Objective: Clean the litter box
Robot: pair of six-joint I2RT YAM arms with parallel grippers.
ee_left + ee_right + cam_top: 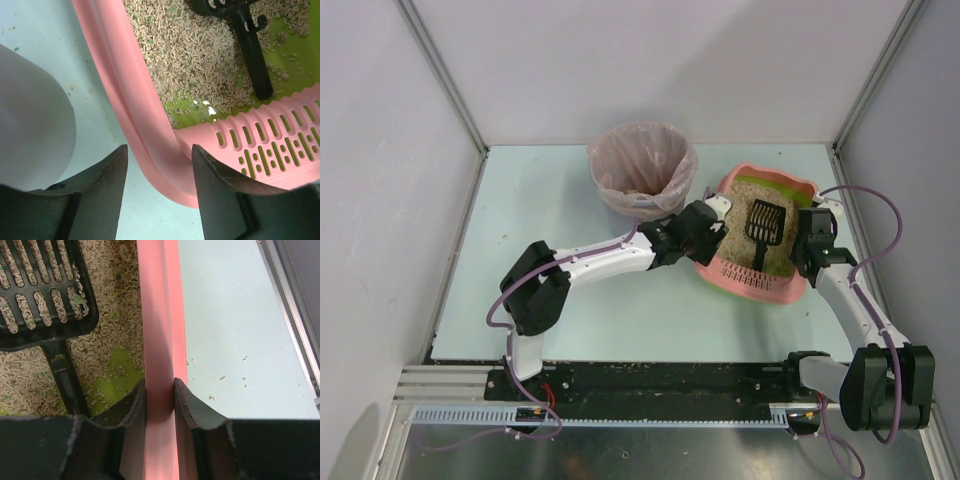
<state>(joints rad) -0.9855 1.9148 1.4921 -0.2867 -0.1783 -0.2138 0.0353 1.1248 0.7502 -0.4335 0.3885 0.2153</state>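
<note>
Found the litter box (750, 284) flat on the right half of the bench (580, 310), with its slotted pink ledge (265, 145) turned toward the arm bases. Saw sandy granules (738, 200) spread over its green floor, thinning to bare green patches close to the ledge. Saw a black slotted scoop (763, 225) lying inside on the granules, handle pointing at the ledge.

Noted the left claw (160, 155) part open across the box's left rim at the near corner, one finger (100, 190) outside over the bench and the other (220, 190) inside beside the ledge. Noted the right claw (160, 390) pinched tight on the right rim, gripping the pink wall from both sides, with the scoop's blade just inward of it.

Spotted a round grey bin (642, 170) lined with a pinkish bag just beside the box's far left corner, close to the left claw. Picked out a few loose crumbs (220, 377) on the bench outside the right rim.
</note>
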